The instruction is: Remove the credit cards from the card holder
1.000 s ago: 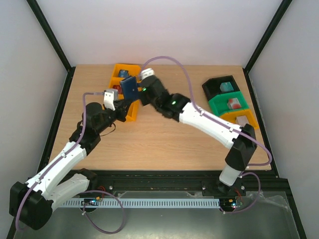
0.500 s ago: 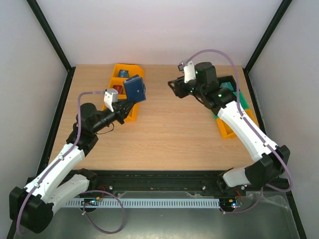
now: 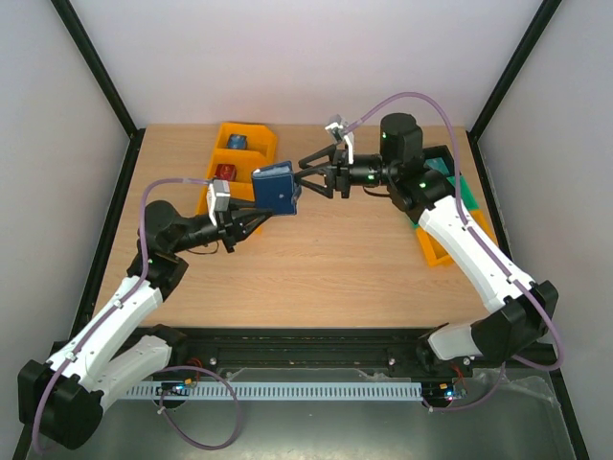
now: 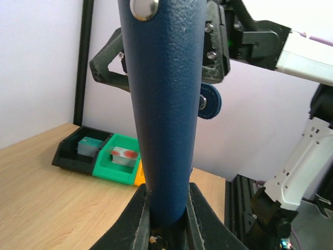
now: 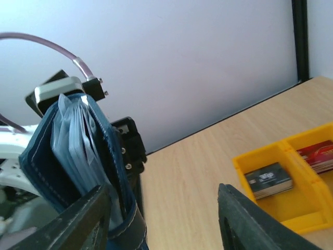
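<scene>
The card holder (image 3: 276,189) is off the table (image 3: 335,268), raised in the middle of the top view, slightly left of centre, standing on end with its snap stud uppermost in the left wrist view. The left gripper (image 3: 255,211) is clamped on its lower end, a finger on each face. The right wrist view looks into its open mouth at the left of the frame: pale clear sleeves between the navy covers, but whether any credit cards sit in them I cannot tell. The right gripper (image 3: 308,178) comes in from the right with its jaws spread wide and nothing between them, one finger just beside the holder's edge, touching or not I cannot say. Judging by this, the work is partly done: a dark card (image 5: 268,179) and a red card (image 5: 317,156) already lie in neighbouring compartments of the yellow bin (image 5: 240,162) at the upper left of the top view, and the next pull looks about to begin. What is left depends on what the sleeves hide. By count: one card holder, two arms, two cards or small stacks plainly out (each may be more than one), and two yellow bins; the left one's nearest compartment is hidden behind the left arm. At the right of the table stand a black bin (image 4: 70,156) and a green bin (image 4: 112,169), each with a small item inside, and a further yellow one beyond them
</scene>
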You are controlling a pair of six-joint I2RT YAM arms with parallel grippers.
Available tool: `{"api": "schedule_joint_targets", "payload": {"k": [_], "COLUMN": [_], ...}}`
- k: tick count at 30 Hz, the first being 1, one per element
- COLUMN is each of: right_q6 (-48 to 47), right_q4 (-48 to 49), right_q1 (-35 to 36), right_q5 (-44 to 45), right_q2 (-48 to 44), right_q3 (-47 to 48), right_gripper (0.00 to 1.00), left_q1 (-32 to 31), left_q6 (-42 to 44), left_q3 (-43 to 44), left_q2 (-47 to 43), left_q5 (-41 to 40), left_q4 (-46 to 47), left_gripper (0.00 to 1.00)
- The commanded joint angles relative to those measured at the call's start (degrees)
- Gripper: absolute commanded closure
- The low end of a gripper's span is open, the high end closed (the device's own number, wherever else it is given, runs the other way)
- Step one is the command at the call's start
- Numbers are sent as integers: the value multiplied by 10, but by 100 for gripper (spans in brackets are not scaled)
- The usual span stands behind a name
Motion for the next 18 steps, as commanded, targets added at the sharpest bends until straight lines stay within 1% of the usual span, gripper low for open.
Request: {"api": "schedule_joint_targets", "payload": {"k": [1,3,6,8,11,15,18], "right_q6": [26,36,40,45,40,36,22], "right_q4": [41,61,74,67,45,50,39], "right_q1": [6,8,10,11,19,40,69], "right_q5": [-33,-50,-90,-127,-151,-137,-81], "right_q2": [-17,-21,-21,-15,-12,-19,-14], "right_q3": [-9,-12,-20,-24,-21,-19,-3], "right_gripper": [51,53,48,44,39,37,39], "left_q1": [0,-1,-1,0,1,2,1], "left_q6": [14,15,12,5,-3,-1,7], "left_q3": [9,10,15,15,8,2,2], "left_q2": [-1,0,-1,0,-1,-1,0], "left_q5": [53,52,51,46,39,40,49], "left_q4": [39,35,37,37,41,42,41], "left_gripper": [98,98,98,98,98,98,98]}}
